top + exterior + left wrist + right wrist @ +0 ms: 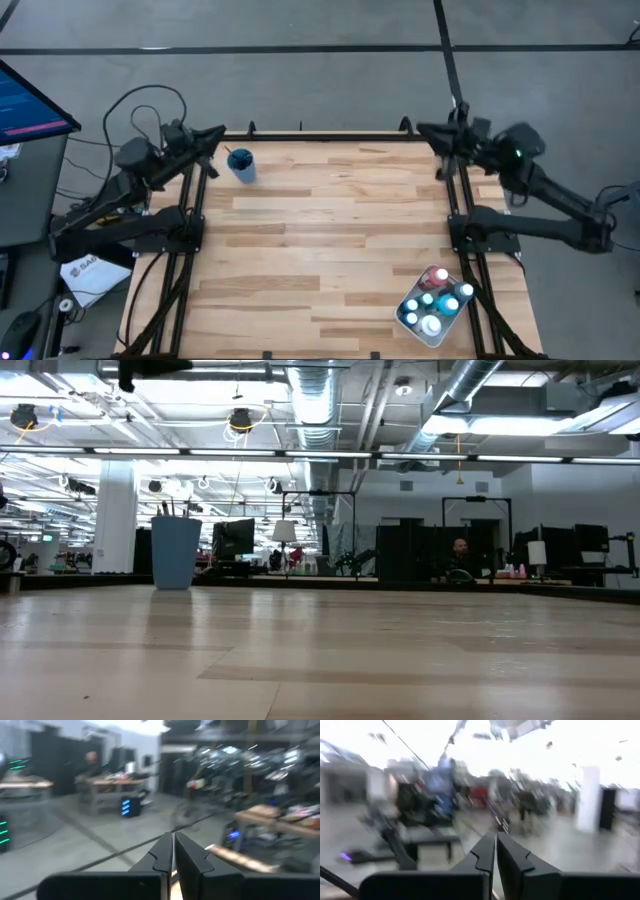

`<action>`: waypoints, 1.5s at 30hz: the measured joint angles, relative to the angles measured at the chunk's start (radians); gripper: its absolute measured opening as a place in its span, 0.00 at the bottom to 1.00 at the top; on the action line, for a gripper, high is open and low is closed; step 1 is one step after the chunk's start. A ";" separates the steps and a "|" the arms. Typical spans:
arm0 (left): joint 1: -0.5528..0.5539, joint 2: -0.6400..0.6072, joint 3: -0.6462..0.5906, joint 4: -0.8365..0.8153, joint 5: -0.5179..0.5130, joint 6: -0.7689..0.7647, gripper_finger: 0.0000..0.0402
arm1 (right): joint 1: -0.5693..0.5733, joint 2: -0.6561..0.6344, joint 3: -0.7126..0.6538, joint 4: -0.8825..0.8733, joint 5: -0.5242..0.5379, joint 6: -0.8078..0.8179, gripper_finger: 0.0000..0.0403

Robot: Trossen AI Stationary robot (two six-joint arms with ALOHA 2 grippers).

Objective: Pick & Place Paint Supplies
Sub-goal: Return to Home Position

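Left gripper [173,835] and right gripper [496,835] sat closed, empty, at desk's [320,240] far edge. Blue cup [241,164] of paintbrushes [165,508] stood beside the left one; paint bottles [437,297] in tray [403,318] lay nearer the right.

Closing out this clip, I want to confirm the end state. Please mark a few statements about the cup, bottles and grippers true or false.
1. The blue cup stands on the table near the left arm's corner. True.
2. The paint bottles lie loose across the middle of the table. False: they sit together in the white tray on the right arm's side.
3. The left gripper holds a brush. False: its fingers are shut on nothing.
4. The right gripper is shut and empty. True.
5. Some brushes stick up from the cup. True.
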 joint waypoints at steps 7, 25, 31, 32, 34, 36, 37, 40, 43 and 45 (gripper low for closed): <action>0.000 -0.050 -0.001 0.011 0.098 -0.030 0.00 | -0.025 -0.213 -0.323 0.279 -0.054 0.166 0.01; 0.000 -0.226 -0.250 -0.034 0.062 -0.143 0.00 | -0.045 -0.519 -0.626 0.365 -0.047 0.321 0.00; 0.000 -0.320 -0.327 -0.027 0.051 -0.176 0.00 | -0.045 -0.565 -0.682 0.363 -0.047 0.340 0.00; 0.000 -0.334 -0.342 -0.028 0.050 -0.189 0.00 | -0.045 -0.569 -0.691 0.364 -0.048 0.350 0.00; 0.000 -0.357 -0.370 -0.027 0.047 -0.207 0.00 | -0.042 -0.572 -0.710 0.366 -0.049 0.375 0.00; 0.000 -0.376 -0.398 -0.029 0.048 -0.222 0.00 | -0.042 -0.572 -0.734 0.364 -0.049 0.395 0.00; -0.001 -0.382 -0.411 -0.028 0.047 -0.227 0.00 | -0.042 -0.572 -0.747 0.364 -0.049 0.404 0.00; -0.010 -0.388 -0.438 -0.019 0.048 -0.241 0.00 | -0.042 -0.572 -0.776 0.373 -0.050 0.434 0.00; -0.018 -0.389 -0.460 -0.010 0.048 -0.241 0.00 | -0.042 -0.572 -0.822 0.446 -0.051 0.450 0.00; -0.019 -0.389 -0.480 -0.002 0.046 -0.244 0.00 | -0.042 -0.571 -0.855 0.518 -0.051 0.458 0.00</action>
